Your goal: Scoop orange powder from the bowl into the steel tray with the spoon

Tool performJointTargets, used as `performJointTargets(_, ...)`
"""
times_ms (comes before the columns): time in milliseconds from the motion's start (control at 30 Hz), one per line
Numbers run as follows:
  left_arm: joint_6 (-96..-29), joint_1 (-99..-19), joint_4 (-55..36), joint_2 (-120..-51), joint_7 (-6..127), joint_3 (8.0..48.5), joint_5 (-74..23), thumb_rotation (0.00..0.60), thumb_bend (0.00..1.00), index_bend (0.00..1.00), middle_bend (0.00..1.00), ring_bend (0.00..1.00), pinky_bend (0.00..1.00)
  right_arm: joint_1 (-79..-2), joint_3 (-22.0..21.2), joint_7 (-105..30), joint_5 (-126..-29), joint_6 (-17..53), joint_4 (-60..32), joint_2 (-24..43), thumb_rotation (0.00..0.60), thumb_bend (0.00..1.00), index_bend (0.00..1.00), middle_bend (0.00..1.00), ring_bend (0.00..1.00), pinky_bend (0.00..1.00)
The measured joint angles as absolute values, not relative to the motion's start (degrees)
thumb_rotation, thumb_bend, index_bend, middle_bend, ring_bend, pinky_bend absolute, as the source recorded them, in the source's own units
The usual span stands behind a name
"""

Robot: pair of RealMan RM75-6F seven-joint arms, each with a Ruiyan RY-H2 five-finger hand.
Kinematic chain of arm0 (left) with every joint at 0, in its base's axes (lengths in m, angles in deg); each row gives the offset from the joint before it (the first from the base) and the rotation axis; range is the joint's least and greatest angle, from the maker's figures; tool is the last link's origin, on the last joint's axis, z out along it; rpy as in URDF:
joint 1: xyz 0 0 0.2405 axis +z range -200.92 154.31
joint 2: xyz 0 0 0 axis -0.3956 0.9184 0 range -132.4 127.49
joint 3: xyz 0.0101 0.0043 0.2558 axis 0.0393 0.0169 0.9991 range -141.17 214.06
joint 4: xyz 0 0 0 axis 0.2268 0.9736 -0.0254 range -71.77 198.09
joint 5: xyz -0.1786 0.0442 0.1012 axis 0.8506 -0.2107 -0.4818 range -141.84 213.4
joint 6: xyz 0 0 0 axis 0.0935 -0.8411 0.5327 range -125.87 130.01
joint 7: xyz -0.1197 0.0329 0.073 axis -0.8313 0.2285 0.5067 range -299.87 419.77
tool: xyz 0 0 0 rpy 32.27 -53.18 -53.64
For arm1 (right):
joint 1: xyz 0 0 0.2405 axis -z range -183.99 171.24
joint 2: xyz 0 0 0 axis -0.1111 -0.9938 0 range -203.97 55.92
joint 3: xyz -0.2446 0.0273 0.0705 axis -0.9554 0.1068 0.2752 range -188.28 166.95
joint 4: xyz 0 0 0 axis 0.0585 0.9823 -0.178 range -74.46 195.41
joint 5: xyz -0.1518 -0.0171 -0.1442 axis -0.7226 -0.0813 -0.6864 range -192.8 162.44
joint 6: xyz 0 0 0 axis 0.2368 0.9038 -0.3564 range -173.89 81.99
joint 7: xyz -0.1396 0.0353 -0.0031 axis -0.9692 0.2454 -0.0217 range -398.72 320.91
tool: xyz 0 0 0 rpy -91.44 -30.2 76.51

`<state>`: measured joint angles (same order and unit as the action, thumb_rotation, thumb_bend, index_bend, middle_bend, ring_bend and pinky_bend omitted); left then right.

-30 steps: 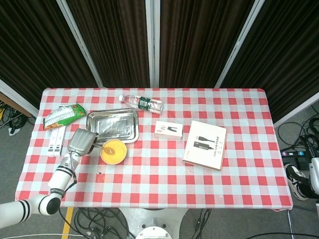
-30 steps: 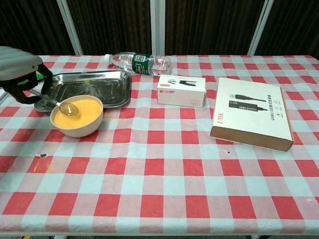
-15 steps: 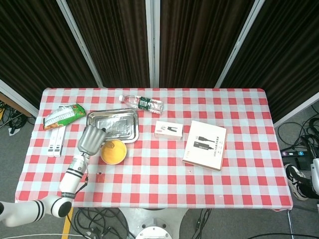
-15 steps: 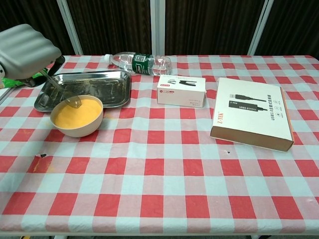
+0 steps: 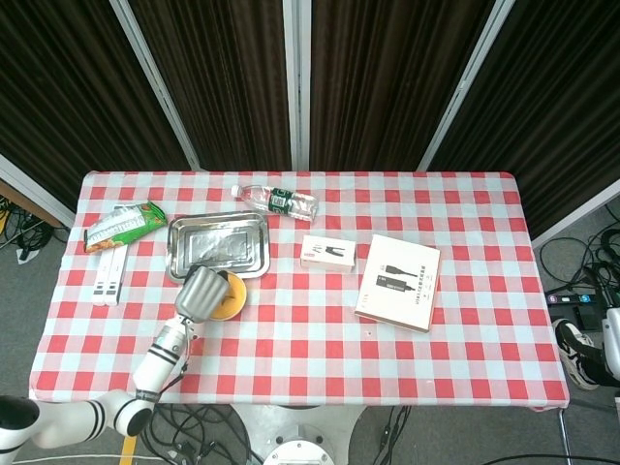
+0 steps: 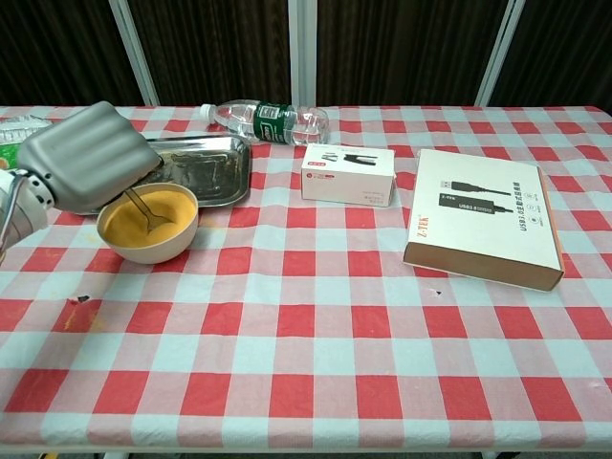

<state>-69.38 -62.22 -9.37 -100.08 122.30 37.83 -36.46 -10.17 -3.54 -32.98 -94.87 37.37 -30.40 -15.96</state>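
A cream bowl point(image 6: 143, 242) of orange powder point(image 6: 167, 205) stands in front of the steel tray point(image 6: 206, 164). My left hand point(image 6: 88, 158) hovers over the bowl's left side and holds the spoon point(image 6: 148, 212), whose tip dips into the powder. From the head view the left hand point(image 5: 201, 293) covers most of the bowl point(image 5: 233, 298), with the tray point(image 5: 219, 244) just behind. How the fingers wrap the handle is hidden under the hand. The right hand shows in neither view.
A water bottle point(image 6: 271, 121) lies behind the tray. A small white box point(image 6: 347, 175) and a larger flat box point(image 6: 483, 216) sit to the right. A green snack bag point(image 5: 121, 226) and white strips point(image 5: 110, 276) lie at the far left.
My left hand has moved right and toward the bowl, from beside the tray to above the bowl. The spoon has tipped steeper, its tip now dug into the powder.
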Motion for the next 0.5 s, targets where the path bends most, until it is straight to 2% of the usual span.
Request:
performJointTargets(200, -65.3, -61.5, -13.9, -97.8, 115.0, 35.1, -31.8, 0.6, 0.5, 0.7, 1.0, 0.98, 1.0, -10.1, -3.6, -32.9, -94.8, 37.5, -30.3, -15.9, 0.6, 0.15, 0.09, 0.22, 0.03, 0.12)
performJointTargets(333, -61.0, -61.2, -18.9, -93.7, 109.1, 32.2, -25.8, 0.6, 0.5, 0.7, 1.0, 0.98, 1.0, -10.1, -3.5, -32.8, -94.6, 37.1, -30.3, -15.9, 0.6, 0.15, 0.09, 0.22, 0.03, 0.12)
performJointTargets(500, -59.7, -61.0, -20.5, -90.8, 105.7, 30.2, -23.9, 0.6, 0.5, 0.7, 1.0, 0.98, 1.0, -10.3, -3.5, -33.0, -94.7, 37.1, -30.5, -15.8, 0.6, 0.15, 0.09, 0.22, 0.03, 0.12)
